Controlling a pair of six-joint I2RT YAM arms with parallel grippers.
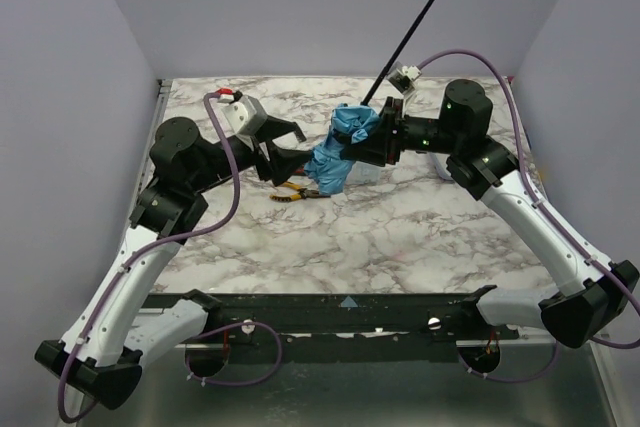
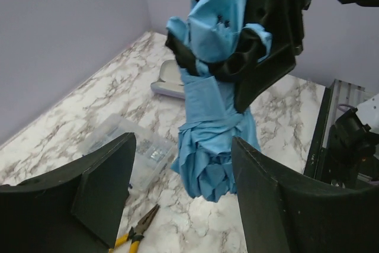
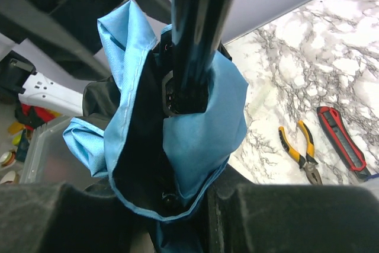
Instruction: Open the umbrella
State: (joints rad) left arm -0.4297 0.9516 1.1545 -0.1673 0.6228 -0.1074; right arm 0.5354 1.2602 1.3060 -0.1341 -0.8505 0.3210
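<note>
The umbrella (image 1: 338, 155) is a bundle of sky-blue fabric held above the marble table (image 1: 420, 237). Its thin black shaft (image 1: 420, 15) slants up and right, out of the top view. My right gripper (image 1: 378, 137) is shut on the umbrella at the upper end of the canopy; in the right wrist view the shaft (image 3: 195, 34) and blue fabric (image 3: 204, 128) fill the gap between its fingers. My left gripper (image 2: 182, 141) stands open, with the canopy's folded lower end (image 2: 213, 164) hanging just beyond its fingertips (image 2: 100, 188), not pinched. The handle is out of view.
Yellow-handled pliers (image 2: 136, 234) lie on the table under the umbrella, beside a red-handled tool (image 3: 343, 143). A clear plastic box (image 2: 127, 149) and a grey-white case (image 2: 172, 81) sit behind the canopy. Lavender walls close the left, back and right sides.
</note>
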